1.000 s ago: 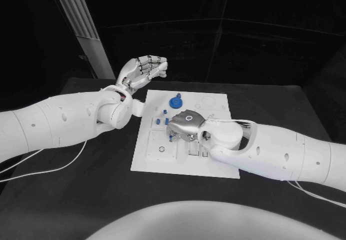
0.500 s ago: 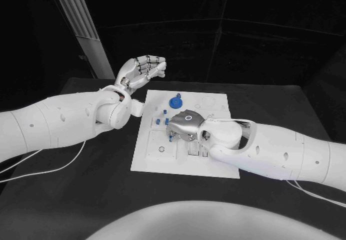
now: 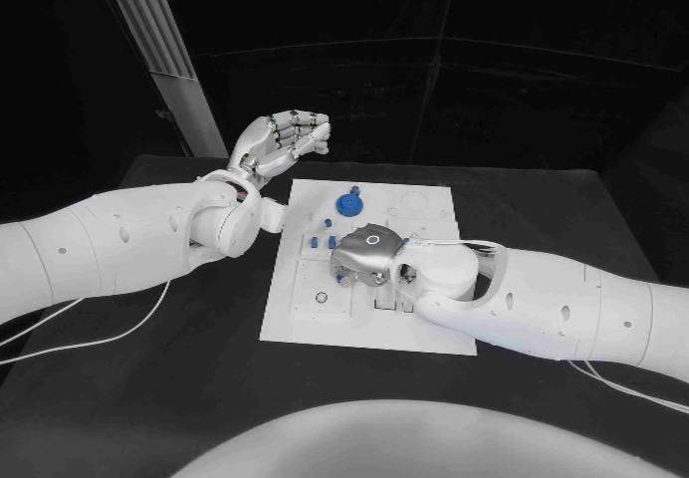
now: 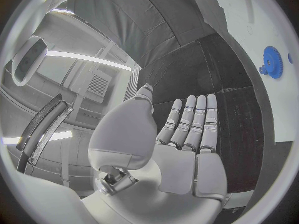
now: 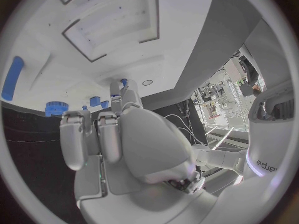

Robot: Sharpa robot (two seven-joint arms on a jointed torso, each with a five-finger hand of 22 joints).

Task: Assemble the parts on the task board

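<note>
At frame centre, the task board (image 3: 367, 309) lies on the table (image 3: 172, 398). Right robot hand (image 3: 364, 255) is low over its middle, pinching a small blue part (image 5: 124, 81) at a fingertip. Blue gear (image 3: 349, 205) already seated near the upper edge; several blue pieces (image 3: 314, 241) left. Left robot hand (image 3: 285, 137) raised upper left, curled, empty. Judged midway.

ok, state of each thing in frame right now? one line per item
left hand: raised off the table beyond the board's far left corner, holds nothing
right hand: low over the middle of the board; grasp cannot be told
task board: flat on the table
blue gear: on the board's far part, free of both hands
</note>
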